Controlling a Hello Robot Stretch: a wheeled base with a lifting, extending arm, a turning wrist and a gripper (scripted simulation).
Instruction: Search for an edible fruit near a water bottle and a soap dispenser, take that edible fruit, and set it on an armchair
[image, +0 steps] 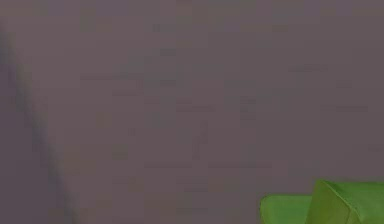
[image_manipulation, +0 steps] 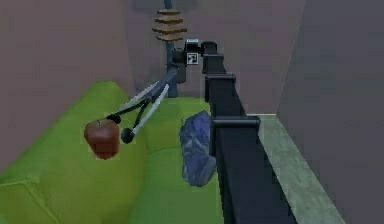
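Forward view: we see a plain grey wall (image: 190, 90), with a corner of the green armchair (image: 330, 205) before it at the view's lower right.

Arm side view: we take the armchair (image_manipulation: 60, 165) as our landmark; its seat and back occupy the lower left.
- The arm (image_manipulation: 235, 150) runs up the picture along the armchair's right-hand edge.
- A strip of pale floor (image_manipulation: 305, 175) lies right of the armchair, beyond the arm.
- A blue thing (image_manipulation: 198, 148) lies on the armchair, just beside the arm.
- A brown stacked thing (image_manipulation: 170, 25) on a pole stands behind the armchair.
- The gripper (image_manipulation: 127, 128) reaches out over the armchair's seat.
- A red fruit (image_manipulation: 102, 140) shows at its fingertips, against the back.

We cannot tell whether the fruit hangs free or rests on the armchair, and so whether the gripper holds it. The fingers stand apart.
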